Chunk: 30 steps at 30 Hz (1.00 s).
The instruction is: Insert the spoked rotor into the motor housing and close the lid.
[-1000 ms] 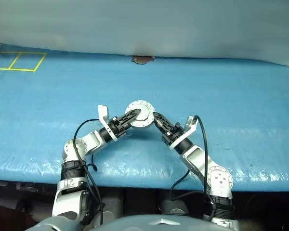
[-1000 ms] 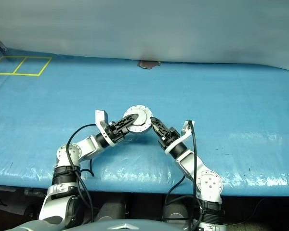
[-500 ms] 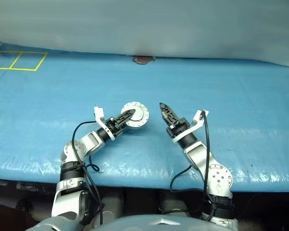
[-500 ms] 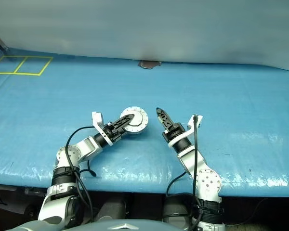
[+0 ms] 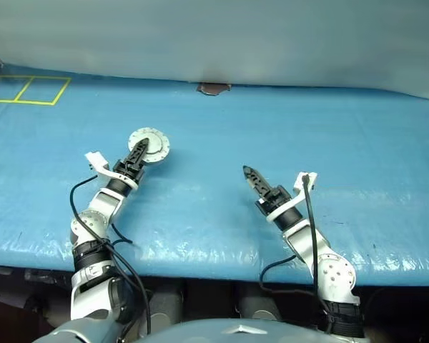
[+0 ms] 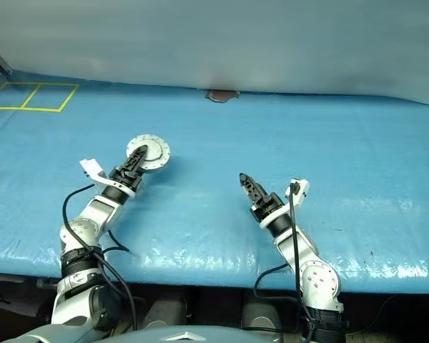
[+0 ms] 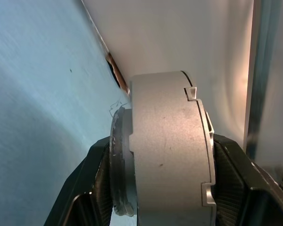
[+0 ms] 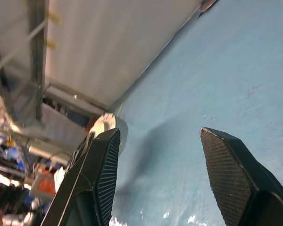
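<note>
Holding item one: motor housing (image 5: pixel 149 145), closed, round silver-grey casing with bolt holes round the rim, lid (image 7: pixel 167 150) seated flush; spoked rotor not visible, judged to be enclosed. Carrier: left gripper (image 5: pixel 139 153), jaws clamped across the casing's thickness, one pad on each flat face, as the left wrist view confirms. Location: toward the left side of the counter (image 5: pixel 286 128), over the blue sheet; contact with the sheet cannot be told. The edge-on grip suits carrying the finished unit aside while keeping the lid pressed shut.

Item two: right gripper (image 5: pixel 249 174), jaws standing apart and empty, both ribbed pads (image 8: pixel 106 169) bare, pointing forward over the counter's middle, well apart from the housing. Its position leaves the left arm a free path.

Item three: yellow taped squares (image 5: pixel 27 89), far left corner. Item four: small brown patch (image 5: pixel 211 88) at the far edge under the pale backdrop.

Room: open blue surface on all sides of the housing; near edge of the counter well back from it, so a set-down looks low in risk
</note>
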Each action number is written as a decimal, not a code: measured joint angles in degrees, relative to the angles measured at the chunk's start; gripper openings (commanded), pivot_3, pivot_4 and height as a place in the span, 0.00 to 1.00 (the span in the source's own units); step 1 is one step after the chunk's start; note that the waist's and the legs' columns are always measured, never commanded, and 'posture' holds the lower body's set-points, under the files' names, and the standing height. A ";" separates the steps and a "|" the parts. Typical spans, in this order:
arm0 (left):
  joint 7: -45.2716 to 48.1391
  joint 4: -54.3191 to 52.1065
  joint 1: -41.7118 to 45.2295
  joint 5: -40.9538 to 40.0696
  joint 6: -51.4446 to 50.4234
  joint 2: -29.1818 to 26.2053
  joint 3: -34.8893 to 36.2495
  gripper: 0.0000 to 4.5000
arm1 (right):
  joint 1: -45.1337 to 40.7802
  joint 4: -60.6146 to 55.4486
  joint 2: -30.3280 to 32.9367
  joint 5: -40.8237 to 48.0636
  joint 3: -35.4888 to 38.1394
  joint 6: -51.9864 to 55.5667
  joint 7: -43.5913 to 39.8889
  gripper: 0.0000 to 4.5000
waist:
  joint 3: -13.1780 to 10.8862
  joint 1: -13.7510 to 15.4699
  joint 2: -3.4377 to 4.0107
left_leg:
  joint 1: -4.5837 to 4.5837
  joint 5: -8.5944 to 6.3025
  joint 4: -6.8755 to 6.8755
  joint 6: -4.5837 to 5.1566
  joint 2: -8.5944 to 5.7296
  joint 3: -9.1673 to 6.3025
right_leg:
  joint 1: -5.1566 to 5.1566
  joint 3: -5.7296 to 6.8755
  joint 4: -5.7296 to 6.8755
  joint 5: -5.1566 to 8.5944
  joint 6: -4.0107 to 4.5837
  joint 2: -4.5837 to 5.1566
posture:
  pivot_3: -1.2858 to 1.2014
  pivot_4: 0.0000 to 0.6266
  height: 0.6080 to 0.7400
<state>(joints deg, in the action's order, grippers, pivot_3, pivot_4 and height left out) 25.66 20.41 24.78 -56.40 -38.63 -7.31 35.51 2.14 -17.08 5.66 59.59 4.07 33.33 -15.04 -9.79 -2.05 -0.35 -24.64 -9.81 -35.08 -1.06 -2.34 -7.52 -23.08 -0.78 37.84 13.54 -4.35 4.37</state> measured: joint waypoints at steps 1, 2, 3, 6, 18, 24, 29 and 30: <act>-0.91 0.00 0.22 0.05 1.03 0.00 0.33 0.58 | 0.26 -0.24 0.53 -0.92 -0.86 0.01 -0.77 0.63 | 0.00 0.04 0.00 | 0.01 0.00 -0.02 0.00 0.00 -0.01 | 0.03 0.01 0.00 0.01 -0.02 0.00 | 0.52 0.24 1.00; -2.13 0.01 0.54 0.17 2.32 0.01 0.65 0.58 | 0.51 -0.27 0.83 -1.64 -1.40 0.00 -1.35 0.63 | -0.01 0.09 -0.02 | 0.01 0.00 -0.04 0.00 0.00 -0.02 | 0.05 0.01 0.00 0.01 -0.04 0.00 | 0.52 0.24 1.00; -3.34 0.01 0.86 0.31 3.86 0.00 1.19 0.58 | 0.67 -0.27 0.83 -2.32 -1.65 -0.03 -1.63 0.63 | -0.02 0.12 -0.04 | 0.01 0.00 -0.06 0.00 0.00 -0.02 | 0.05 0.01 0.00 0.00 -0.06 0.00 | 0.52 0.24 1.00; -7.77 0.94 2.40 2.03 9.19 -0.05 2.75 0.58 | 1.04 -0.26 0.75 -3.56 -2.03 -0.23 -2.23 0.63 | -0.03 0.14 -0.07 | 0.02 0.00 -0.09 0.00 0.00 -0.01 | 0.07 0.00 -0.03 -0.01 -0.09 0.00 | 0.52 0.24 1.00; -11.74 13.27 7.53 7.03 16.73 -1.88 2.98 0.58 | 1.02 -0.26 0.16 -6.43 -2.71 -0.24 -2.71 0.63 | -0.18 0.54 -0.33 | 0.01 0.01 -0.11 0.00 -0.03 -0.05 | 0.10 0.03 -0.04 -0.06 -0.15 -0.01 | 0.52 0.24 1.00; -11.59 15.63 8.99 7.98 18.21 -2.29 2.44 0.75 | 1.04 -0.26 -0.20 -7.36 -2.65 -0.24 -2.85 0.63 | -0.18 0.08 -0.33 | 0.02 0.01 -0.08 0.00 -0.02 -0.05 | 0.10 0.03 -0.04 -0.07 -0.12 -0.02 | 0.52 0.24 1.00; -12.31 15.62 9.17 8.31 19.00 -3.62 2.70 0.99 | 1.06 -0.26 -0.70 -7.57 -2.57 -0.24 -2.86 0.63 | -0.18 -0.03 -0.33 | 0.09 0.01 -0.10 0.00 -0.01 -0.05 | 0.16 0.02 -0.02 -0.06 -0.13 -0.02 | 0.52 0.24 1.00; -12.74 15.61 9.17 8.53 19.07 -3.74 2.69 0.99 | 1.05 -0.25 -0.72 -7.64 -2.56 -0.24 -2.86 0.63 | -0.18 -0.01 -0.33 | 0.10 0.01 -0.11 0.00 -0.02 -0.05 | 0.17 0.02 -0.02 -0.07 -0.14 -0.02 | 0.52 0.24 1.00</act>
<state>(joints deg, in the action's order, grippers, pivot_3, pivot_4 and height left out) 12.92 36.02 33.95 -47.87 -19.56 -11.06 38.20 3.19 -17.34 4.93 51.95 1.51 33.09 -17.90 -9.97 -2.07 -0.68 -24.54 -9.80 -35.18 -1.06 -2.35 -7.56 -22.91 -0.76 37.82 13.48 -4.48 4.35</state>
